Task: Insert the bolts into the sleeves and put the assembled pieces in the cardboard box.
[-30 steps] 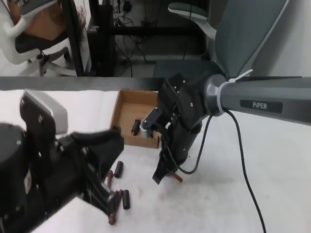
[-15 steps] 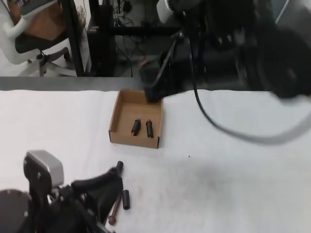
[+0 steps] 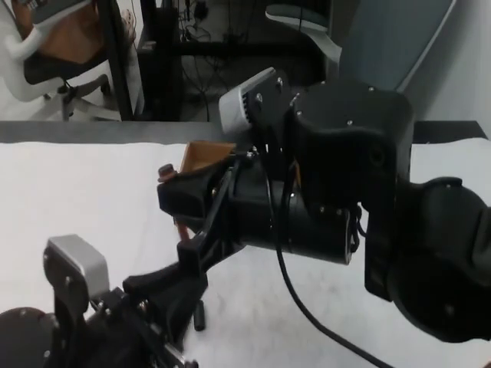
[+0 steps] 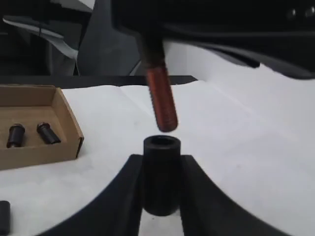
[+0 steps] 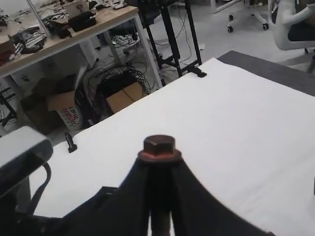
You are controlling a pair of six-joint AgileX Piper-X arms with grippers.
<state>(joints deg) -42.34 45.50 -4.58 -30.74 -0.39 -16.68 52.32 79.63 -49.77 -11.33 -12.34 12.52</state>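
In the left wrist view my left gripper (image 4: 161,169) is shut on a black sleeve (image 4: 161,174), held upright with its bore facing up. A copper threaded bolt (image 4: 161,101) hangs tip-down just above the sleeve's mouth, apart from it. My right gripper (image 5: 160,169) is shut on that bolt, whose hex head (image 5: 160,147) shows between its fingers. In the high view the right gripper (image 3: 180,195) sits above the left gripper (image 3: 173,287). The cardboard box (image 4: 64,115) holds two assembled pieces (image 4: 15,135).
A loose black sleeve (image 4: 4,216) lies on the white bench in front of the box, beside the left arm. The box's corner (image 3: 201,156) peeks out behind the right arm. Chairs and desks stand beyond the bench.
The right arm has swung from behind the box to the front left with the bolt, and now hangs over the left gripper. The left arm has shifted little since half a second ago.
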